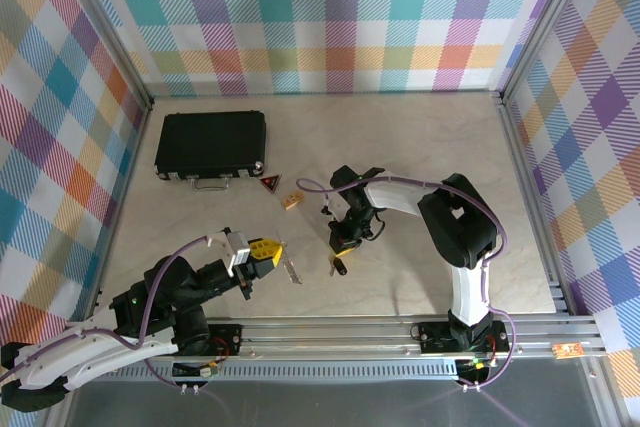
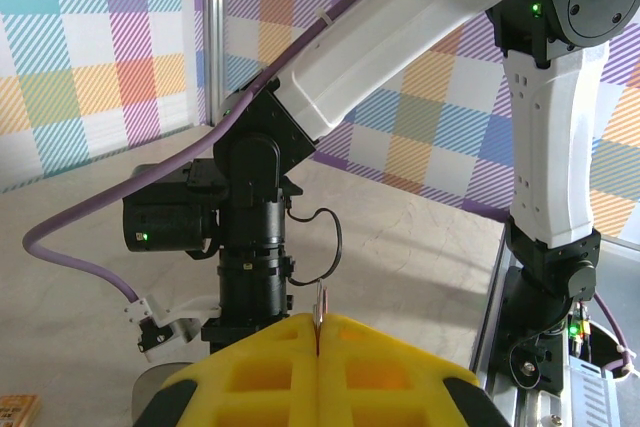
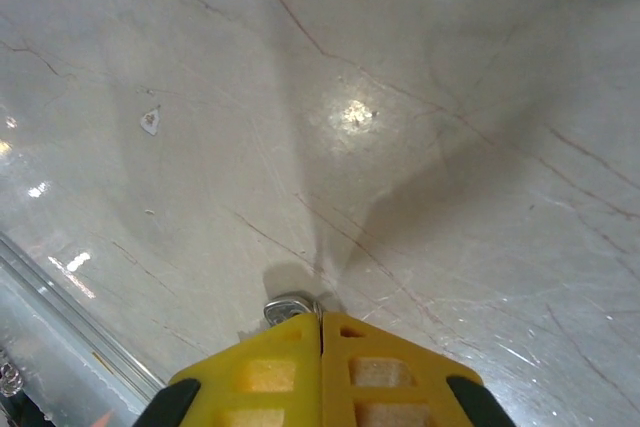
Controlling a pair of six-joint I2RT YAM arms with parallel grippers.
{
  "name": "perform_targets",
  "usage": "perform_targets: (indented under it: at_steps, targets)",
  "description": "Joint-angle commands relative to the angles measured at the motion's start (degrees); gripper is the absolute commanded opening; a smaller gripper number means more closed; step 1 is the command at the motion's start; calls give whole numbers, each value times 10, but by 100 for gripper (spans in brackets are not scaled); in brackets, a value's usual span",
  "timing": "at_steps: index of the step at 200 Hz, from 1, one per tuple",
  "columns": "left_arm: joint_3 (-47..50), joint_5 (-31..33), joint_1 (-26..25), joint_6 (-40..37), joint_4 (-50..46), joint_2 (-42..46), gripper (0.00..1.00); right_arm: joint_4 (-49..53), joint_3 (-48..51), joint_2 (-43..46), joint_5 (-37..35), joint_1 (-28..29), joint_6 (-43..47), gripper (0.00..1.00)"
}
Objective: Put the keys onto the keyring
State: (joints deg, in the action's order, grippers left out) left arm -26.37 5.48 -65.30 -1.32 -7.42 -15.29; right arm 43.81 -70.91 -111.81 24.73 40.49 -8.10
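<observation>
Keys point(image 1: 290, 268) sit near the table's point(image 1: 420, 147) front edge, just off the tip of the left gripper point(image 1: 277, 247). Its yellow fingers point(image 2: 250, 372) are pressed together on a thin metal sliver. The right gripper point(image 3: 321, 319) is closed too, low over the table. A small silver loop point(image 3: 290, 305) peeks out at its tip, grip unclear.

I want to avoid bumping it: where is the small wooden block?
In the top view, the wooden block lies on the table left of centre, just right of the red triangular tag, nearer the arms than the black case.
</observation>
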Motion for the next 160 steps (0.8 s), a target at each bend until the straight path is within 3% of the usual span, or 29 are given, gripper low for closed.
perform_targets:
  at_steps: [1, 44, 69, 123, 160]
  targets:
    - [-1, 1, -6, -4, 19, -1, 0, 4, 13, 20, 8, -1, 11, 0]
    - [-2, 1, -6, -4, 20, -2, 0, -4, 25, 60, 13, -1, 10, 0]
    - [-5, -2, -6, -4, 19, -5, 0, -61, 66, 123, 12, 5, -3, 0]
    - [-19, -13, -6, -2, 18, -12, 0, -249, 191, 347, -37, 57, 3, 0]
    - [-37, -30, -6, -1, 19, -19, 0, -446, 305, 527, -74, 111, 19, 0]
